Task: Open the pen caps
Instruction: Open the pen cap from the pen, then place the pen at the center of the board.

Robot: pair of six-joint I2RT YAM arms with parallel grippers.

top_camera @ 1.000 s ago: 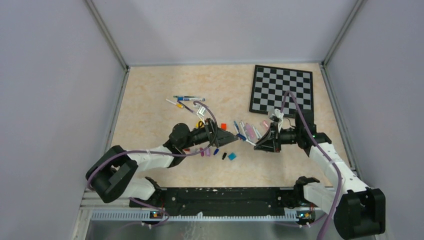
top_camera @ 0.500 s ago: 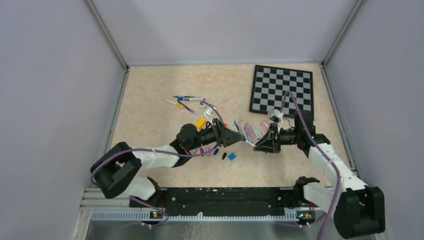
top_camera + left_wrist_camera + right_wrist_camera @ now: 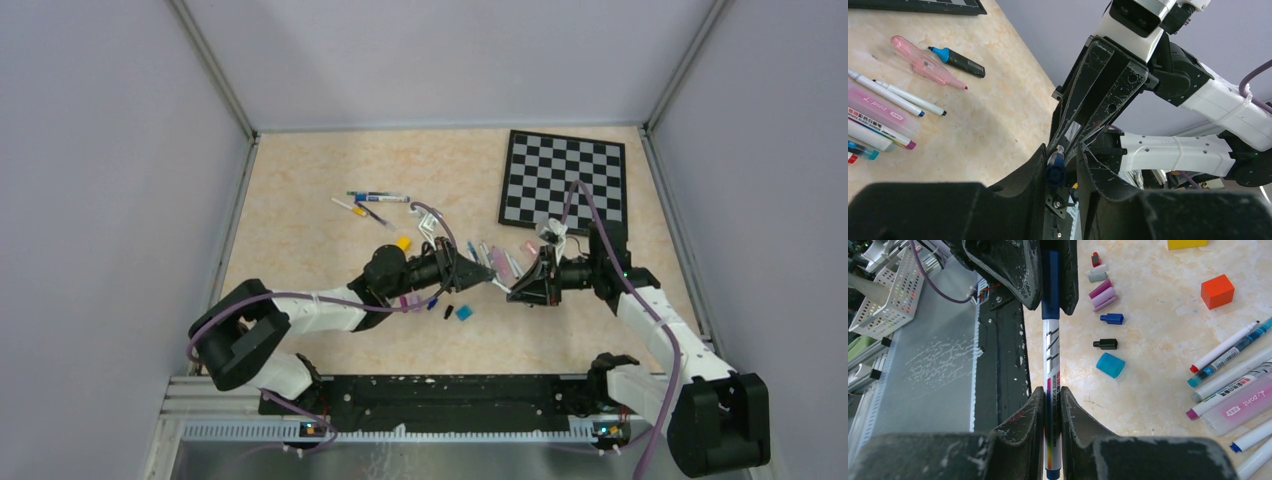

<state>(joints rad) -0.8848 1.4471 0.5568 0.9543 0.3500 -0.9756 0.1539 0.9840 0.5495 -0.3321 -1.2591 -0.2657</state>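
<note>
Where the two arms meet over the middle of the pale counter (image 3: 300,190), with the checkerboard (image 3: 565,180) lying flat at its far right corner, the right end effector (image 3: 1050,395) is clenched on the barrel of a whiteboard marker (image 3: 1052,355) and holds it clear of the surface, pointing at the left arm. The left end effector (image 3: 1062,150) straddles the marker's dark blue cap (image 3: 1050,285). From the right wrist, both fingers lie close against the cap; from the left wrist, a narrow gap shows on one side, so it cannot be told whether the clamp is complete. The cap is seated on the marker. A row of pens (image 3: 1233,382) lies side by side on the counter just beyond the held marker, white, grey and pink barrels among them, and a pink pen (image 3: 923,62) lies touching a black highlighter (image 3: 955,59) toward the checkerboard. A second, smaller group of pens (image 3: 375,200) lies well apart, farther back on the left. An orange-red cube (image 3: 1217,291) sits near the row. Loose caps lie scattered below the left end effector — a cyan cap (image 3: 1110,365), a black cap (image 3: 1105,344), a small blue cap (image 3: 1112,318), two purple caps (image 3: 1103,294), a grey cap (image 3: 1097,276) and a red cap (image 3: 1095,259).
</note>
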